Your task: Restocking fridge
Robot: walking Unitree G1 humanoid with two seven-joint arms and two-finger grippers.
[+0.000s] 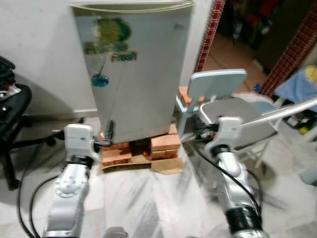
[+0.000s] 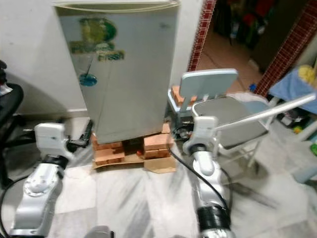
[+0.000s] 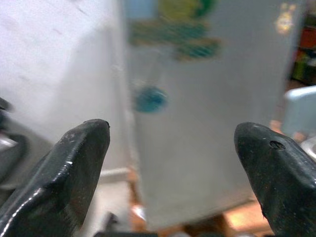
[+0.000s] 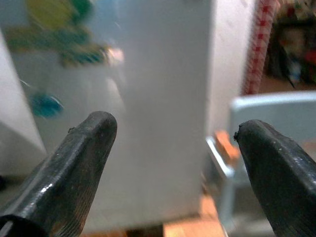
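Fridge: small, silver-grey, door shut, stickers on the front. It stands against the white wall on a stack of bricks with cardboard under them. All positions below are taken from the fridge.

Left gripper: raised in front of the fridge's lower left corner, near it but not touching. Fingers spread wide, nothing between them; the wrist view looks straight at the door and its blue sticker.

Right gripper: raised off the fridge's lower right corner, between the fridge and a pale blue chair. Fingers also wide apart and empty; the wrist view shows the fridge's right edge and the chair back.

Other items: a black office chair well to the left of the fridge. A grey folding chair stands to the right of the fridge, just beyond the blue one.

No goods to stock can be made out in either pincer or on the floor.

Judgement on step: approach phase, robot squared up to the closed door, restocking proper not begun.

Next move, as judged: door must come open first. Handle or opening edge cannot be made out, so which side to pull is unclear. One gripper needs to reach the door edge and hook it without shifting the fridge on its bricks, which look like an unsteady base.
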